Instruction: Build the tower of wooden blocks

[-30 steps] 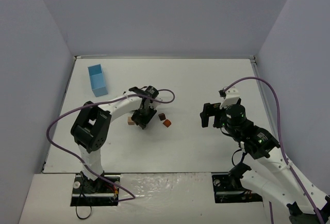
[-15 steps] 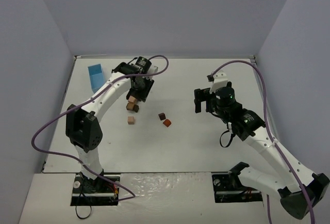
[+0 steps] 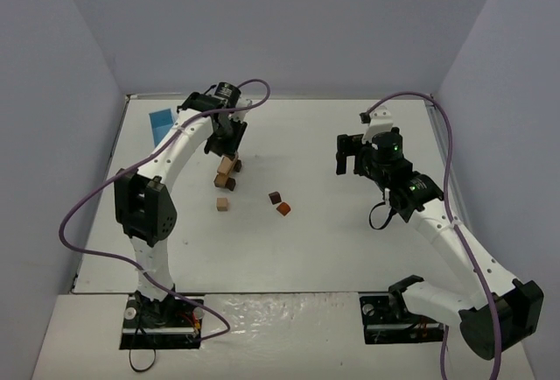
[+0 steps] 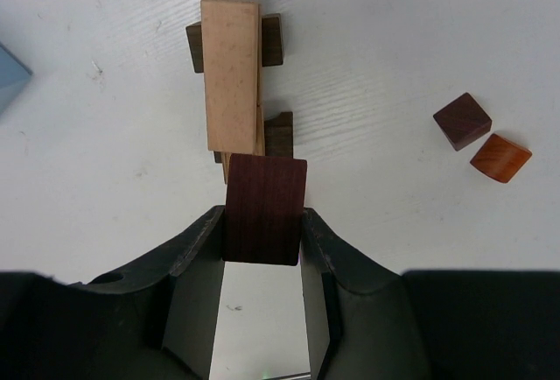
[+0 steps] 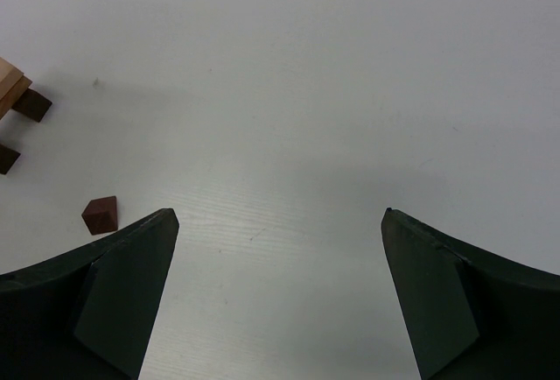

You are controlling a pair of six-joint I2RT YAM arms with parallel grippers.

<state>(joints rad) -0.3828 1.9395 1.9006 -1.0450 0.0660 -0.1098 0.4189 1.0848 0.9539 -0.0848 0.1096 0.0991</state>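
White grained table (image 4: 420, 30) bears the tower (image 3: 227, 171), a tan bar (image 4: 232, 73) across dark cubes (image 4: 273, 40); a loose dark cube (image 4: 461, 120) lies near. Left gripper (image 4: 262, 218) clamps a reddish-brown block (image 4: 265, 194); right gripper (image 5: 280, 214) stands wide.

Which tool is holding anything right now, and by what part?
Left tool pinches a dark reddish block by its opposite side faces. Right tool is open and empty.

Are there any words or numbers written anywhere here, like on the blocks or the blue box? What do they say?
No text can be read in any view.
Wood blocks: plain wood, no letters or numbers.
Light blue box: plain, no label showing.
Robot arms: no marking I can read; too small to tell if there is any.
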